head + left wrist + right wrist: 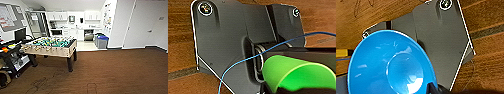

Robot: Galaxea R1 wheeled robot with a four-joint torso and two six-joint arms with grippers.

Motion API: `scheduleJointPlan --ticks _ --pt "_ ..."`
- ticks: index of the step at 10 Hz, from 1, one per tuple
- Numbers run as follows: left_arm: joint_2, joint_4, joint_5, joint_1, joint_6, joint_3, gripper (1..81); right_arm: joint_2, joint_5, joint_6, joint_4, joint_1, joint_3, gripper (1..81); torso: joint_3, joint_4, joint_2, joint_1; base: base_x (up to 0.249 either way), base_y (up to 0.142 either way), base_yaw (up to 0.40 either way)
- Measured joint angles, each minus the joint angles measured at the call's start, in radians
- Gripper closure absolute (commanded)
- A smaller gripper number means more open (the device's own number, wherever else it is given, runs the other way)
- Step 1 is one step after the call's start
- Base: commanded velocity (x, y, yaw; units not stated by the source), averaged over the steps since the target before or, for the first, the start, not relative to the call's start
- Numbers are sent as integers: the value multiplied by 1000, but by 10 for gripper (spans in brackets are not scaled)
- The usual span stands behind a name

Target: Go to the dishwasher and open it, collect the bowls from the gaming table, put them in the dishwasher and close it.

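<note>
Right end effector (432, 87) grasped bright blue bowl (389, 63) by rim. Left end effector (273, 87) gripped green bowl (293, 72). Dishwasher (88, 35) well ahead of both, door apparently open. Drive steady, keep bowl level, pass foosball table (51, 45).

office break room | foosball table (51, 45) | kitchenette cabinets (57, 16) | recycling bins (102, 41)

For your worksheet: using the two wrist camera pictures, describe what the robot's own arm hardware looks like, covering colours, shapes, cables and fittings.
Each wrist carries a wide dark grey plate with a pale edge and round fittings at its corners. On the left wrist, a thin blue cable curves across the plate, past a black jointed bar. The right wrist's plate looks alike.
</note>
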Motion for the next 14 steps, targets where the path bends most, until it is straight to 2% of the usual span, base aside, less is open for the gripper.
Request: scheduleJointPlan --ticks 5,10,14 --pt "1 0 -9 0 0 0 811 1 0 0 -1 0 -1 811 0 0 0 0 150 -84 0" --pt "0 0 -11 3 0 -2 811 1 -2 0 -3 -3 -1 811 0 0 0 0 142 0 0" --pt "-5 0 -11 0 0 -4 811 7 -2 0 -4 -1 -1 811 0 0 0 0 143 -87 0"
